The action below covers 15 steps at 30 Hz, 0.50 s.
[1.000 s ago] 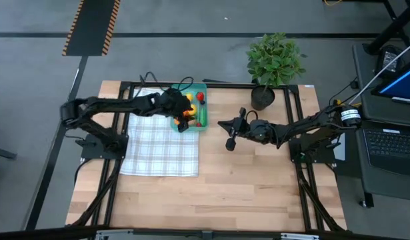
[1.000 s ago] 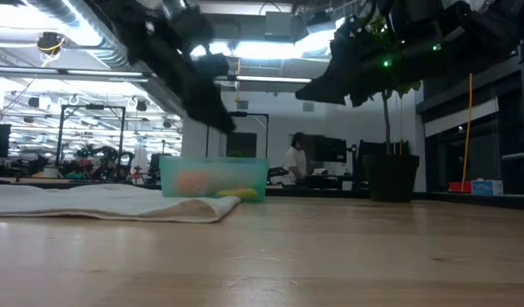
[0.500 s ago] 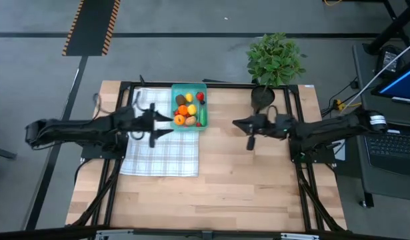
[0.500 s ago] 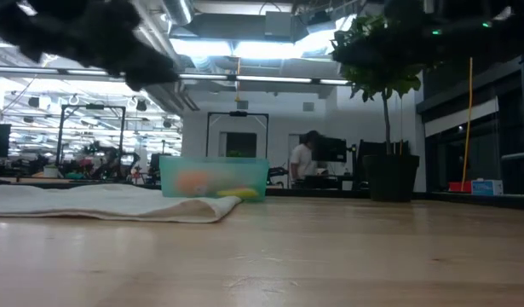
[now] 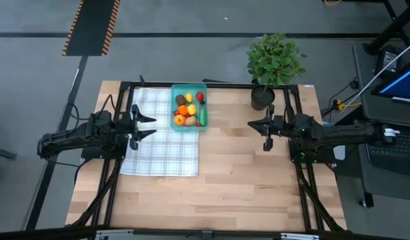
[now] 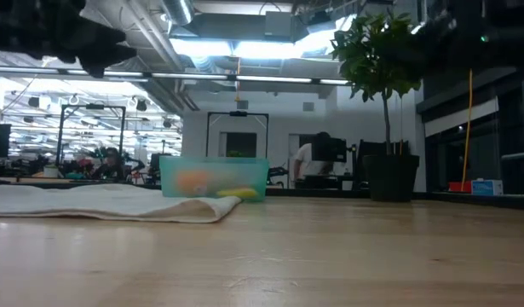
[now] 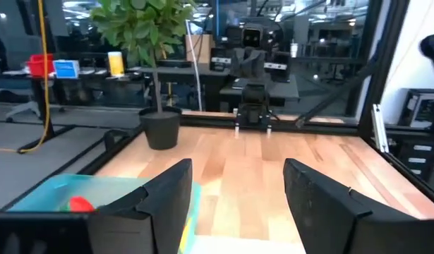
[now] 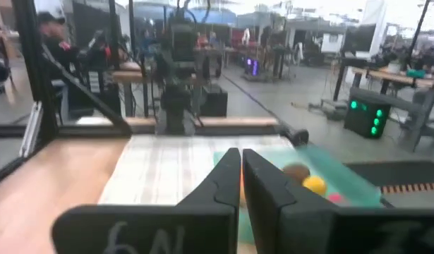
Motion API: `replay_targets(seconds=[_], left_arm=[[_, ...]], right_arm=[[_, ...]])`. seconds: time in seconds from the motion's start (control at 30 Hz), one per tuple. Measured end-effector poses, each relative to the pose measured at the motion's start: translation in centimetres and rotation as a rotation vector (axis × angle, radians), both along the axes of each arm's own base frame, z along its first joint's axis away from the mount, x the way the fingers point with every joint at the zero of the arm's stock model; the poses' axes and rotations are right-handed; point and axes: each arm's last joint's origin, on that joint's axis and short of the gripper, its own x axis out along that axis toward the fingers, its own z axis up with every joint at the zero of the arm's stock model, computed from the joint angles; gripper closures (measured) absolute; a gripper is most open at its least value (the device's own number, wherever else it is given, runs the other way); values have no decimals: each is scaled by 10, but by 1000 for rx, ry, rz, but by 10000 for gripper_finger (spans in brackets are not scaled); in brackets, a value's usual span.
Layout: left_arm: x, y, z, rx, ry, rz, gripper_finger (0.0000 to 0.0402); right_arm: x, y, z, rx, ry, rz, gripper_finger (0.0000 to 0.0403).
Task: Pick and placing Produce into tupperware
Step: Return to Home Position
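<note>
While both arms hover away from it, all the produce [image 5: 183, 111] in sight lies inside the one teal tupperware [image 5: 189, 86], at the far corner of the one checked cloth [image 5: 161, 150]. About ten pieces can be told apart: orange, yellow and brown ones, one red, one long green. They look light, hard and likely to roll, so a pinch across the middle would suit. The left gripper [image 5: 150, 125], fingers about half open, hovers over the cloth. The right gripper [image 5: 253, 125], fingers nearly pressed together and empty, hovers over bare wood near the one potted plant [image 5: 275, 60].
</note>
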Motion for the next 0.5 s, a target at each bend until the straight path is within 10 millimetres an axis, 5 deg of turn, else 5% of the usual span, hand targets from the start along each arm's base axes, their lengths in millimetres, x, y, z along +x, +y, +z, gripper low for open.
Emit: replay_targets(seconds=[0.3,0.5], left_arm=[[9,-1,-46,12,-67,-36,188],[11,-4,-48,17,-67,-57,190]], right_arm=[[-24,1,-29,20,-25,-4,382],[-33,4,-43,15,-37,88,382]])
